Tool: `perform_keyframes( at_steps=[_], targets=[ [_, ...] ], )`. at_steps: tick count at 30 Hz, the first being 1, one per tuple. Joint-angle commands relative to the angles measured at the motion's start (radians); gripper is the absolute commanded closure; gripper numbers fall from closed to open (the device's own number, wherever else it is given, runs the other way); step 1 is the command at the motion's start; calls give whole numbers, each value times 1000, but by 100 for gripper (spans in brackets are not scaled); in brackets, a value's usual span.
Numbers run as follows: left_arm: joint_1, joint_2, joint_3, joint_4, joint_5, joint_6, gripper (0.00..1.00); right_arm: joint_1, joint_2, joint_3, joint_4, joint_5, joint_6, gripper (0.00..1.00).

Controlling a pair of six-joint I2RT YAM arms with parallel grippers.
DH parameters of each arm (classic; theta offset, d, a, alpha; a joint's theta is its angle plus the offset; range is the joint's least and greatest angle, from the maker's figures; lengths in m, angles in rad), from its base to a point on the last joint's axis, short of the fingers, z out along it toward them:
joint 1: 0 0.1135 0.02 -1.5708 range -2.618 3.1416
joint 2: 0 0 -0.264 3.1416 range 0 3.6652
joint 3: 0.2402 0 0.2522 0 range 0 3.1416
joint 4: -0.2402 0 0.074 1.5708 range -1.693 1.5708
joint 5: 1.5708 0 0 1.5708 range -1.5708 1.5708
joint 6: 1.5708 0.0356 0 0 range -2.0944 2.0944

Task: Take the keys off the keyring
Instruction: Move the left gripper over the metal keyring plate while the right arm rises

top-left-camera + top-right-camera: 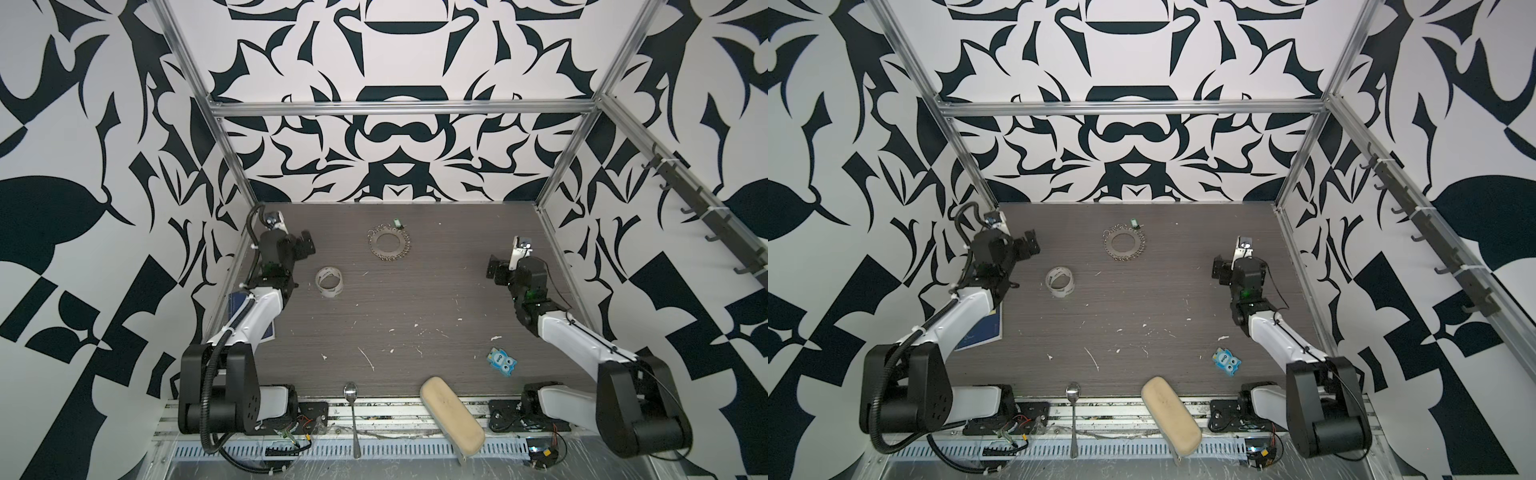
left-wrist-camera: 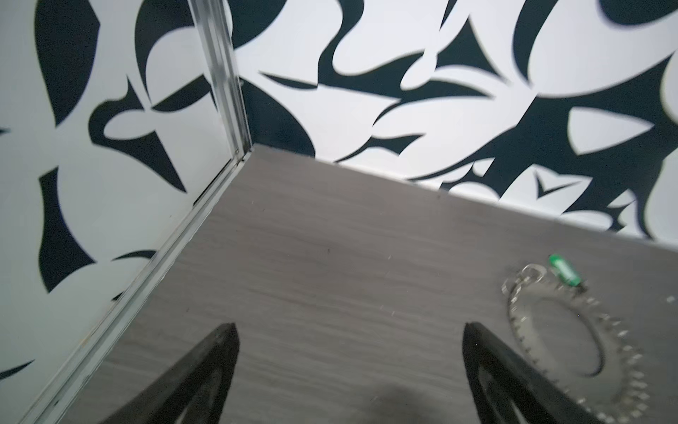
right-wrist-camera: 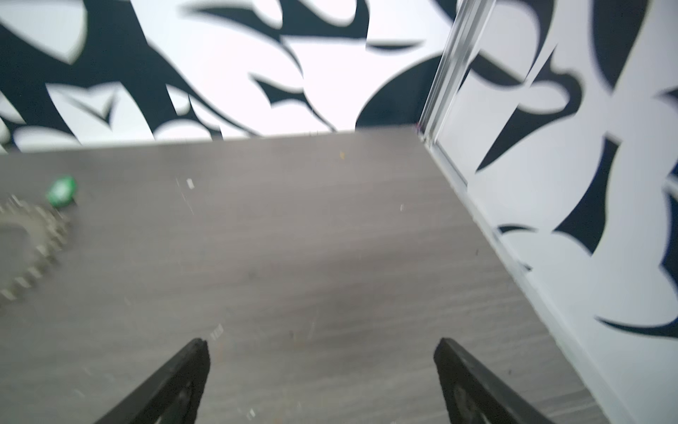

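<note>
- A grey wood-grain worktop [image 1: 415,316], flecked with pale scraps, sits between walls of bold black-and-white pattern.
- In both top views the keyring [image 1: 388,254] [image 1: 1124,254] lies flat at the far middle of the worktop. It is a jagged silvery wreath, with the green key [image 1: 397,225] [image 1: 1134,223] at its far rim.
- Whether the key is threaded on cannot be told from here.
- A whitish tape roll [image 1: 330,292] stands nearer and to the left, apart from the keyring.
- The left pincer [image 1: 305,245] hovers by the left wall with its fingers spread and nothing between them. The right pincer [image 1: 494,268] does the same on the right. Both are well apart from the keyring.
- Along the near edge are a spoon [image 1: 352,411], a beige case [image 1: 451,417] and a blue tag with cartoon eyes [image 1: 501,360]. A dark blue card [image 1: 239,303] lies under the left arm.
- Left wrist view: the left pincer [image 2: 350,326] is wide apart over bare worktop near the corner. The keyring [image 2: 620,341] lies just beyond one finger — the green key [image 2: 563,271] rests against small loops at its rim.
- Right wrist view, somewhat blurred: the right pincer [image 3: 322,342] is likewise spread and empty. The keyring [image 3: 44,235] and green key [image 3: 61,191] are off to one side.
</note>
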Motion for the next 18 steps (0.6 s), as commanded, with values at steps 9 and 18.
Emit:
perform_keyframes(
  at_steps=[9, 18],
  targets=[
    [-316, 436, 457, -407, 153, -221, 1, 10, 110, 257, -562, -442, 244, 0],
    [-409, 799, 833, -515, 315, -192, 0, 13, 134, 257, -564, -497, 263, 0]
  ],
)
